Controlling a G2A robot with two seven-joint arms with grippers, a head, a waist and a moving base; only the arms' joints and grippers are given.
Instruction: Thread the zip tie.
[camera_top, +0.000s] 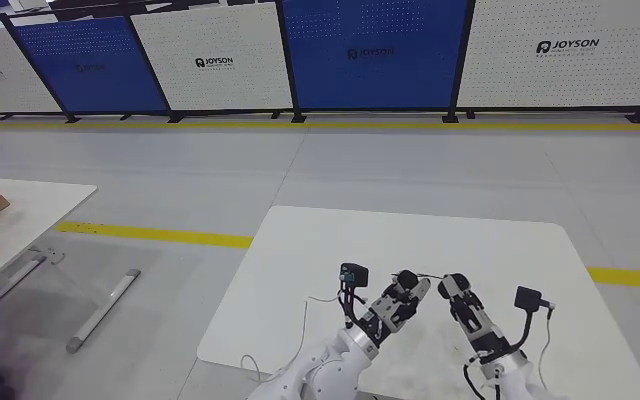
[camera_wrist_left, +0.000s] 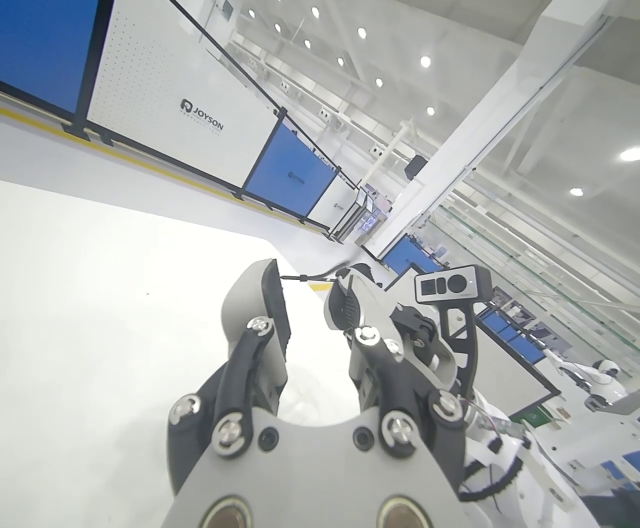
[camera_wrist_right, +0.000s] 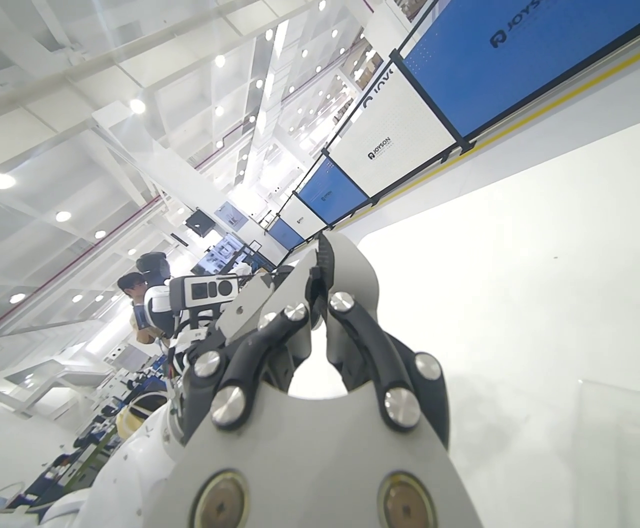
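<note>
A thin black zip tie (camera_wrist_left: 303, 277) runs across the tips of my left gripper (camera_wrist_left: 309, 292), whose fingers stand apart; one end touches the pad of one finger (camera_wrist_left: 276, 295). The other end runs toward my right gripper (camera_wrist_left: 361, 274) just beyond. In the right wrist view my right gripper (camera_wrist_right: 320, 257) is shut, with a black bit of the tie pinched between its pads. From above, the left gripper (camera_top: 411, 286) and right gripper (camera_top: 449, 286) face each other tip to tip above the table's near part, with the zip tie (camera_top: 430, 276) bridging them.
The white table (camera_top: 400, 240) stretches bare ahead of both arms, its far edge near the yellow floor line. A second white table (camera_top: 30, 210) stands off to the left. Blue and white partition panels (camera_top: 370, 55) line the far side of the floor.
</note>
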